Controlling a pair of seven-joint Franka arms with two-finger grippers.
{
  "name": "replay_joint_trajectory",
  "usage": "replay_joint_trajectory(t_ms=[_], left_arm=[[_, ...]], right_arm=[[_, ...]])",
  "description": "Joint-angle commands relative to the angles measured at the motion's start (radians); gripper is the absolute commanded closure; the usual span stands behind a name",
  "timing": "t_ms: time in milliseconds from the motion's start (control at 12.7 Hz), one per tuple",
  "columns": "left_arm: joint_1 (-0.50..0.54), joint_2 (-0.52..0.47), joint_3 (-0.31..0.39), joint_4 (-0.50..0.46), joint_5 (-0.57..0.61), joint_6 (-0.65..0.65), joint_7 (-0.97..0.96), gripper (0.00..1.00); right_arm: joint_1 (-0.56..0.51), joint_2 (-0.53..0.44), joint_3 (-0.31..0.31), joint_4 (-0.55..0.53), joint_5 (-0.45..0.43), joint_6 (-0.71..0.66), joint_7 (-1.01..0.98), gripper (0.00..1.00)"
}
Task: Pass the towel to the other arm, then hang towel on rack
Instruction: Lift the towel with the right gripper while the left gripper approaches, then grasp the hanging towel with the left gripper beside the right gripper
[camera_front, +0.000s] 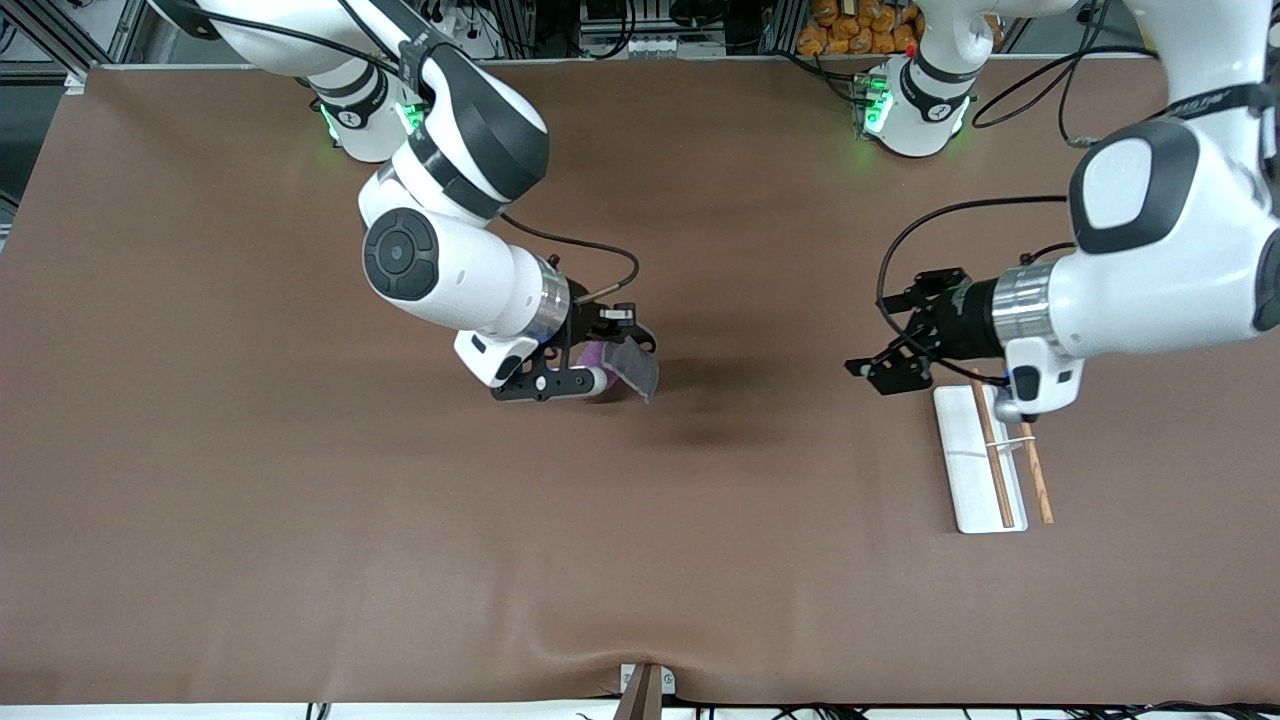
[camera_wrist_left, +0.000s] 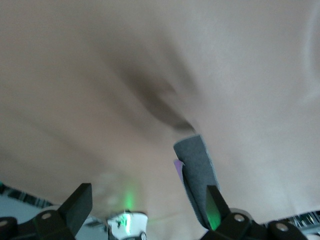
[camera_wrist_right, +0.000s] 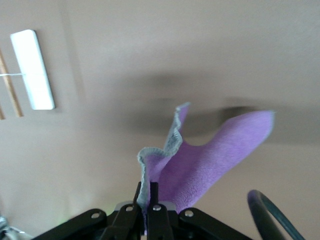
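My right gripper (camera_front: 603, 366) is shut on the towel (camera_front: 634, 366) and holds it above the middle of the table. The towel's dark grey face shows in the front view. In the right wrist view its purple face (camera_wrist_right: 215, 155) and grey hem stand up from the pinched fingers of the right gripper (camera_wrist_right: 145, 196). My left gripper (camera_front: 897, 330) is open and empty, over the table beside the rack (camera_front: 975, 460). In the left wrist view the left gripper (camera_wrist_left: 147, 210) points toward the towel (camera_wrist_left: 197, 172), still apart from it. The rack's white base bears two brown rods (camera_front: 995, 450).
The rack also shows in the right wrist view (camera_wrist_right: 32, 70). A brown cloth (camera_front: 300, 500) covers the whole table. A small fixture (camera_front: 645, 685) sits at the table edge nearest the front camera. The robot bases stand along the edge farthest from it.
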Motion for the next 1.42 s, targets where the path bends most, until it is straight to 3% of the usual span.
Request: replay_joint_trajectory(t_ms=[0,394,788,1103,1340], left_arm=[[-0.026,0.087,-0.013,0.026,-0.099,0.014,-0.012,0.0],[-0.079,0.126,-0.011,0.021,-0.235,0.088,-0.03,0.0],[-0.137,0.086,-0.006,-0.028,-0.228,0.089,-0.237,0.0],[-0.139,0.054,-0.013,-0.117,-0.237,0.106,-0.251,0.0],[-0.137,0.046,-0.039,-0.147,-0.245,0.132,-0.278,0.11]], right_arm=[[0.007,0.004,-0.006,0.009,0.097,0.022,0.046,1.0],[0.051,0.008,-0.004,0.009,0.108,0.16,0.143,1.0],[0.102,0.016,-0.006,0.009,0.108,0.226,0.203,1.0],[0.106,0.014,-0.006,0.009,0.108,0.228,0.203,1.0],[0.105,0.013,-0.006,0.009,0.108,0.226,0.203,1.0]])
